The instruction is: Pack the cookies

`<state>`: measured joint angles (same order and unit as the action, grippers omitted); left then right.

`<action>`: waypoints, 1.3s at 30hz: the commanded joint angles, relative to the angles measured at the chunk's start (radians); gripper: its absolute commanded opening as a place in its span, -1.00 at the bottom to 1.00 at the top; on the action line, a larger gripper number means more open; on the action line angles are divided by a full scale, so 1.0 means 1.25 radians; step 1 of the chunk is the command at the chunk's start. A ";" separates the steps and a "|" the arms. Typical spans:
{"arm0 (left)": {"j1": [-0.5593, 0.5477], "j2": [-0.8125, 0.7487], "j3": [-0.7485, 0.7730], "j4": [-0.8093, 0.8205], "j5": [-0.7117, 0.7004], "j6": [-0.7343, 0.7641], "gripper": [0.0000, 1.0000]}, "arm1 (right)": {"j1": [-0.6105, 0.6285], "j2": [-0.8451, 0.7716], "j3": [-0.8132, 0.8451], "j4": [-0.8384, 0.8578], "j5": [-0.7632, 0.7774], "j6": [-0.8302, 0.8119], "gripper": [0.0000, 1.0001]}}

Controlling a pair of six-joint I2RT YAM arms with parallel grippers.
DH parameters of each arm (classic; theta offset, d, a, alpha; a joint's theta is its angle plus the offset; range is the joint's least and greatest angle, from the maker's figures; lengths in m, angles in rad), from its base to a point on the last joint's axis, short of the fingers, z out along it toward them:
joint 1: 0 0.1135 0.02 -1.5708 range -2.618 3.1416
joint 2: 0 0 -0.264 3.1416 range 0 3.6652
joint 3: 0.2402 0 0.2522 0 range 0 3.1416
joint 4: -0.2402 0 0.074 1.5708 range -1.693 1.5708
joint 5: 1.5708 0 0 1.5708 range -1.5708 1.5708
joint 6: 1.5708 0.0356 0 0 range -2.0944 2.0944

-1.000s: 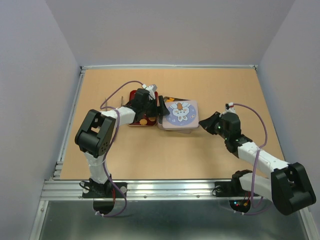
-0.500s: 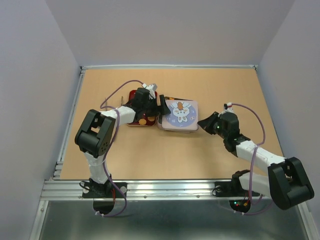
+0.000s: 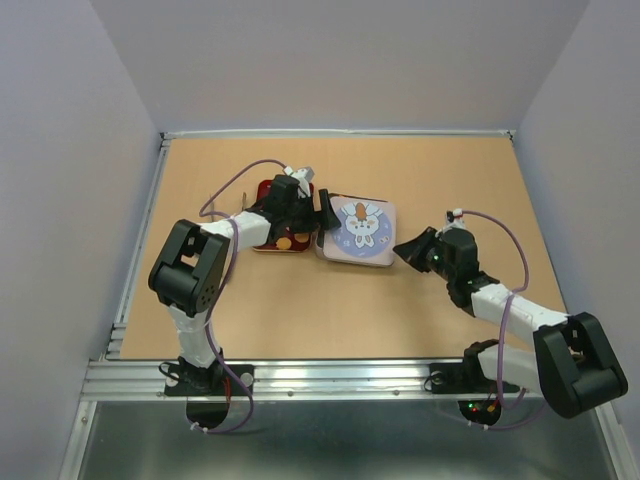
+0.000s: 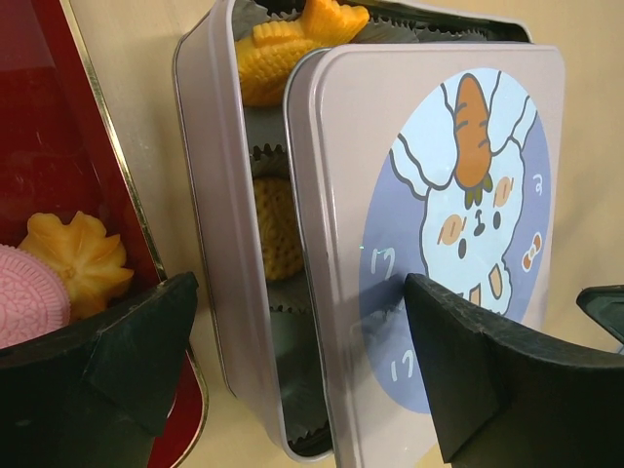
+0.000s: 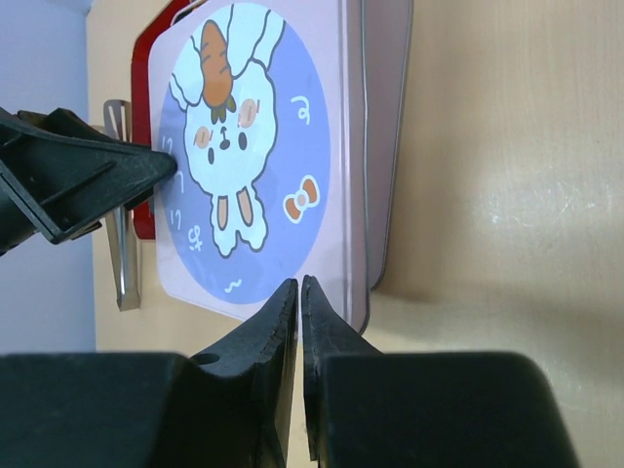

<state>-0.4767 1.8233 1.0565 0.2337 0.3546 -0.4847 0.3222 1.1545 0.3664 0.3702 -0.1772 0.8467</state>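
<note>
A lilac tin [image 4: 210, 195] holds cookies: an orange fish-shaped one [image 4: 292, 39] and a yellow waffle one [image 4: 276, 229] in dark paper cups. Its rabbit-print lid [image 4: 458, 195] lies askew on top, leaving the tin's left strip uncovered. More cookies, a yellow flower [image 4: 83, 263] and a pink one [image 4: 29, 307], lie in the red tray [image 4: 58, 146]. My left gripper [image 4: 302, 361] stands open, one finger over the tray, the other over the lid. My right gripper [image 5: 300, 288] is shut and empty, its tip at the lid's [image 5: 253, 146] near edge.
The red tray [image 3: 272, 215] and tin [image 3: 358, 232] sit side by side mid-table. Metal tongs [image 5: 119, 253] lie beside the tray. The left gripper's finger [image 5: 88, 175] reaches over the lid from the left. A metal rail [image 3: 300, 375] runs along the near edge.
My left gripper has opened wider over the tin's left side. The right gripper has crept left up to the tin and lid, staying shut.
</note>
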 commanded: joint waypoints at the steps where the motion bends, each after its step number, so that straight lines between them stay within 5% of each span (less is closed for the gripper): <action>1: -0.004 -0.056 0.032 -0.005 0.000 0.005 0.97 | 0.004 0.010 -0.010 0.062 -0.015 0.015 -0.79; 11: -0.004 -0.039 0.043 -0.010 0.005 0.009 0.97 | 0.004 -0.023 -0.012 -0.040 0.058 0.003 -0.78; 39: -0.004 -0.067 0.030 -0.005 0.007 0.004 0.97 | 0.012 0.036 -0.006 -0.064 0.037 0.052 -0.99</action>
<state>-0.4767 1.8126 1.0683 0.2127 0.3553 -0.4847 0.3233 1.1858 0.3115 0.2691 -0.1310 0.9089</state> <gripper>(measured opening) 0.986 0.012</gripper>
